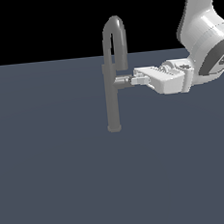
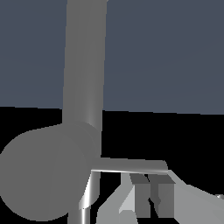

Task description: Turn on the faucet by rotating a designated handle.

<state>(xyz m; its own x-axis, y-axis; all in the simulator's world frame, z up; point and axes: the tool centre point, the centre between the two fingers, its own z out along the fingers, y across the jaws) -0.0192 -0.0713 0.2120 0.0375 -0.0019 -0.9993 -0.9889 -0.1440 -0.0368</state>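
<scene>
The tall slim grey metallic faucet (image 1: 112,97) stands upright on the flat blue-grey worktop (image 1: 63,186), at about the exterior view's centre, its narrow inverted-U spout arching over the top. Partway up the column, the short stubby grey metal handle (image 1: 123,81) juts sideways toward the exterior view's right. And there's the white robot arm (image 1: 201,32), reaching in level from the exterior view's right, its tool (image 1: 136,79) lying horizontal and right up at the handle's outer end. The pale fingertips (image 1: 139,80) sit touching or just beside that end; from here I can't say which. Over to the wrist view: the handle (image 2: 41,173) fills the near corner as a big round grey end face, the column (image 2: 85,61) running away from it, the fingers (image 2: 162,194) close alongside. Whether the tool is clamped or parted, I cannot tell.
</scene>
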